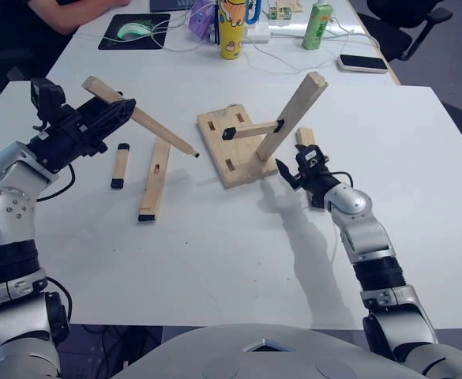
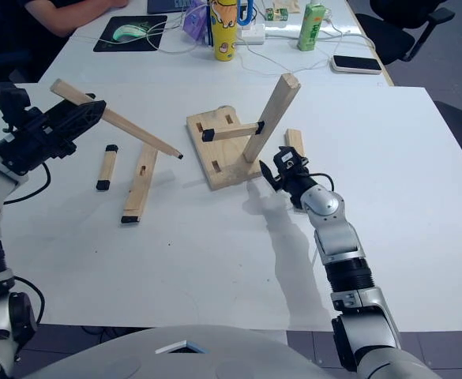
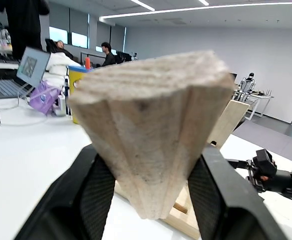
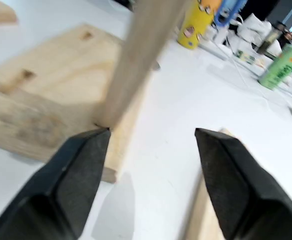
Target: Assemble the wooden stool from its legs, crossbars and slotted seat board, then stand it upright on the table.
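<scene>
White table (image 1: 215, 268), with open room along its front edge. The seat board (image 1: 219, 138) lies mid-table, one leg (image 1: 294, 114) tilted in it. The left gripper (image 1: 124, 109) pinches another leg (image 1: 163, 133) aloft. The right gripper (image 1: 292, 167), spread beside the board, half-hides a wooden piece (image 1: 305, 136).

— What is on the white table (image 1: 215, 260)?
— A seat board (image 1: 216, 140). Left of it lie a long leg (image 1: 155, 180) and a short crossbar (image 1: 120, 166). Right of it, another stick (image 1: 305, 136).
</scene>
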Action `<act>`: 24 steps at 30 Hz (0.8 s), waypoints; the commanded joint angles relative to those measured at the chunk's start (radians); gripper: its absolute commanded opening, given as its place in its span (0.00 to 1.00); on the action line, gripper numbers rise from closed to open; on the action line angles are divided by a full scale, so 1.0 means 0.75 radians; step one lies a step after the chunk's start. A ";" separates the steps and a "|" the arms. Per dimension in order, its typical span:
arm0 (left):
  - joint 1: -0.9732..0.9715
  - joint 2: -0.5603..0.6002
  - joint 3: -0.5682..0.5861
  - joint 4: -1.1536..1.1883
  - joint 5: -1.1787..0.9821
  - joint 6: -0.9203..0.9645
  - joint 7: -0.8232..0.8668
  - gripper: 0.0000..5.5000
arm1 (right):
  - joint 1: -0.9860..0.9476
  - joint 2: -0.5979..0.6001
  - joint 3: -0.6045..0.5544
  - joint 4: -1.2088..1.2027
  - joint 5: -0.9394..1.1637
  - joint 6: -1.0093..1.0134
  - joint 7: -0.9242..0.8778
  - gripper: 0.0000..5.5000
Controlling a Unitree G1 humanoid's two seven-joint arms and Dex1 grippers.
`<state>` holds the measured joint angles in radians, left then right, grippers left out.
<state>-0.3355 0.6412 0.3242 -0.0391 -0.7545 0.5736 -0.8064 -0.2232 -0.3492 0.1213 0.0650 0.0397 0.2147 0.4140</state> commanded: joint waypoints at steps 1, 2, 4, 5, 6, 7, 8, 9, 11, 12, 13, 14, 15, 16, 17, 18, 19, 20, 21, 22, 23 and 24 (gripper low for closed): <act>-0.021 -0.058 -0.085 -0.103 0.083 -0.115 0.004 0.37 | 0.187 0.065 0.064 -0.274 0.245 0.177 0.181 0.43; -0.020 -0.067 -0.104 -0.115 0.104 -0.138 0.004 0.37 | 0.218 0.088 0.078 -0.300 0.274 0.203 0.186 0.41; -0.028 -0.087 -0.150 -0.119 0.149 -0.187 -0.006 0.37 | 0.244 0.156 0.091 -0.322 0.311 0.226 0.156 0.36; -0.031 -0.095 -0.179 -0.119 0.174 -0.208 -0.014 0.37 | 0.238 0.191 0.095 -0.311 0.301 0.219 0.121 0.32; -0.034 -0.105 -0.207 -0.115 0.195 -0.227 -0.022 0.37 | 0.225 0.233 0.092 -0.286 0.295 0.200 0.087 0.30; -0.036 -0.112 -0.226 -0.110 0.210 -0.242 -0.029 0.37 | 0.213 0.262 0.088 -0.265 0.285 0.183 0.064 0.27; -0.041 -0.112 -0.251 -0.095 0.234 -0.258 -0.042 0.37 | 0.196 0.288 0.084 -0.231 0.268 0.164 0.033 0.23; -0.047 -0.115 -0.268 -0.076 0.252 -0.273 -0.056 0.37 | 0.176 0.311 0.077 -0.192 0.254 0.145 0.006 0.20; -0.065 -0.119 -0.299 -0.035 0.282 -0.303 -0.087 0.37 | 0.132 0.339 0.076 -0.111 0.218 0.104 -0.030 0.13; -0.076 -0.125 -0.310 -0.009 0.293 -0.318 -0.101 0.37 | 0.106 0.349 0.072 -0.064 0.202 0.085 -0.047 0.10; -0.086 -0.131 -0.321 0.013 0.306 -0.335 -0.113 0.37 | 0.085 0.356 0.067 -0.024 0.188 0.072 -0.063 0.07; -0.093 -0.136 -0.335 0.039 0.327 -0.359 -0.123 0.37 | 0.068 0.363 0.056 0.017 0.178 0.062 -0.079 0.04; -0.098 -0.141 -0.343 0.060 0.342 -0.377 -0.131 0.37 | 0.054 0.365 0.048 0.053 0.170 0.056 -0.093 0.01; -0.100 -0.152 -0.353 0.082 0.355 -0.397 -0.138 0.37 | 0.044 0.365 0.038 0.096 0.156 0.045 -0.110 0.00; -0.100 -0.159 -0.358 0.098 0.365 -0.413 -0.144 0.37 | 0.034 0.365 0.031 0.131 0.146 0.035 -0.119 0.00; -0.098 -0.166 -0.360 0.102 0.367 -0.419 -0.146 0.37 | 0.025 0.363 0.030 0.167 0.129 0.023 -0.131 0.00; -0.097 -0.171 -0.361 0.103 0.365 -0.424 -0.148 0.37 | 0.017 0.364 0.027 0.195 0.121 0.016 -0.140 0.00; -0.099 -0.176 -0.361 0.101 0.362 -0.425 -0.149 0.37 | 0.009 0.364 0.028 0.225 0.111 0.009 -0.149 0.00; -0.102 -0.183 -0.359 0.099 0.354 -0.422 -0.150 0.37 | 0.001 0.367 0.027 0.251 0.101 0.001 -0.157 0.00; -0.106 -0.189 -0.356 0.096 0.344 -0.415 -0.152 0.37 | -0.010 0.372 0.026 0.279 0.090 -0.003 -0.166 0.00; -0.108 -0.192 -0.356 0.091 0.337 -0.407 -0.155 0.37 | -0.023 0.374 0.031 0.311 0.074 0.000 -0.175 0.00; -0.110 -0.197 -0.354 0.086 0.331 -0.402 -0.157 0.37 | -0.034 0.378 0.034 0.341 0.066 0.000 -0.179 0.00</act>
<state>-0.3932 0.5033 0.0583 0.0340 -0.4914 0.2648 -0.9167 -0.2376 -0.0757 0.1424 0.2608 0.1187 0.1937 0.2979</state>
